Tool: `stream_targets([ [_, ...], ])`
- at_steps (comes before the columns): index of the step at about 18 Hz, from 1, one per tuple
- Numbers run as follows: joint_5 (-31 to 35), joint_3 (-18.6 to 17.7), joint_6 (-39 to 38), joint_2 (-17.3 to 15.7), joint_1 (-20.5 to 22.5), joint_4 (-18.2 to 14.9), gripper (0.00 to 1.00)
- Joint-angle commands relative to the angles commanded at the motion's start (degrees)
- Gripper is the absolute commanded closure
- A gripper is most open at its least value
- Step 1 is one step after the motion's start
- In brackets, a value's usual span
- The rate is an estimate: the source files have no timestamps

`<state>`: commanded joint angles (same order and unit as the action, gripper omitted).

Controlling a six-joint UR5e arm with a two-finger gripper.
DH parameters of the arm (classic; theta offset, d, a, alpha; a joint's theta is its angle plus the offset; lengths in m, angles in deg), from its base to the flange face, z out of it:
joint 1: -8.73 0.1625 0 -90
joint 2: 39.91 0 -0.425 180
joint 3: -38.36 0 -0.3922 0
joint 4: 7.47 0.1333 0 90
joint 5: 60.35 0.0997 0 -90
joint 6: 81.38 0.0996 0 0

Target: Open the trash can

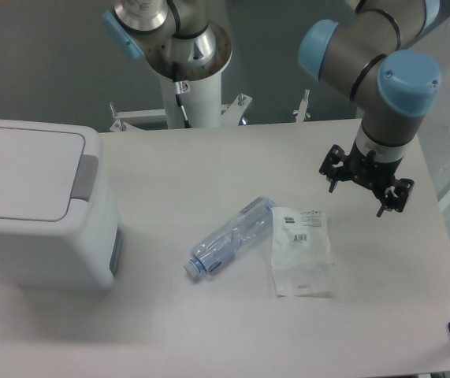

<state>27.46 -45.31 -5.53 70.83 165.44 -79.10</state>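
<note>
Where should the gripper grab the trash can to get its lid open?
Probably at the grey latch tab on the trash can's lid edge, nearest the bottle. It protrudes from the flat lid, so come from above on that side. The gripper hovers far across the table.

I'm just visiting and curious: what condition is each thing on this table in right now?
Trash can: lid shut, grey latch tab down.
Bottle: lying on its side, cap on.
Plastic bag: lying flat beside the bottle.
Gripper: above the table, holding nothing; open.
</note>
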Motion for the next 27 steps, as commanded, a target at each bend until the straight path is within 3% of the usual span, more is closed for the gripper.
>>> stream_targets([
  [11,-0.6,-1.1,-4.3,-0.3,-2.0,0.2,0.00],
  [15,-1.2,-2.5,-13.8,-1.7,-2.8,0.6,0.00],
  [18,-1.3,-3.3,-14.2,-2.7,-4.4,1.2,0.00],
  [27,-16.6,-2.5,-27.0,-9.7,-7.3,-0.8,0.00],
])
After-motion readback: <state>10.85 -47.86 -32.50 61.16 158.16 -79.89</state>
